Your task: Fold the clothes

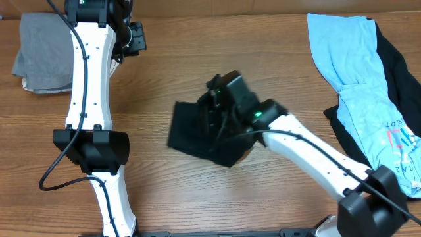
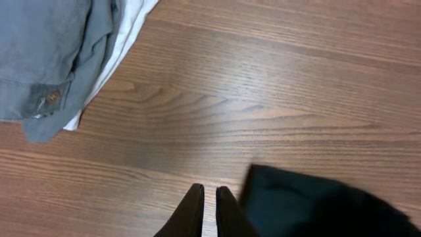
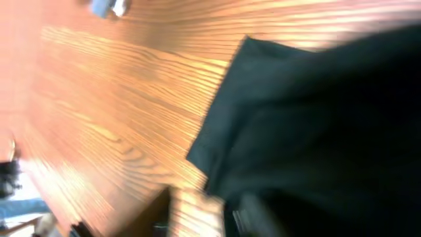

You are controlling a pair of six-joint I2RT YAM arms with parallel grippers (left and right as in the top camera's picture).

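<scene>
While both of your arms reach in from the near edge of the tabletop [image 1: 263,39], the piece of clothing closest to you is the folded black garment [image 1: 184,131]. It lies flat as a compact dark block about mid-tabletop, slightly left of centre. Your right tool [image 1: 214,112] sits directly over that block, its body covering the garment's right half. The right wrist view is smeared with blur. Black fabric fills most of it and bare wood shows to the left, but you cannot tell from it whether this tool is spread or pinching the cloth.

Farther out, your left tool [image 1: 135,37] hangs over bare wood near the far edge, well apart from the black block. In its wrist view the 2 fingers [image 2: 195,214] stand all but pressed together, with a thin slit between them and nothing in it. A corner of the black garment shows just to one side of them.

At the far left corner lies the grey garment [image 1: 43,52], folded, with 1 button visible on a tab and a white layer [image 2: 128,33] peeking from under its edge. At the far right, the light blue garment [image 1: 355,72] is sprawled unfolded across a second black garment [image 1: 398,72], which shows along its right side and below its lower edge.
</scene>
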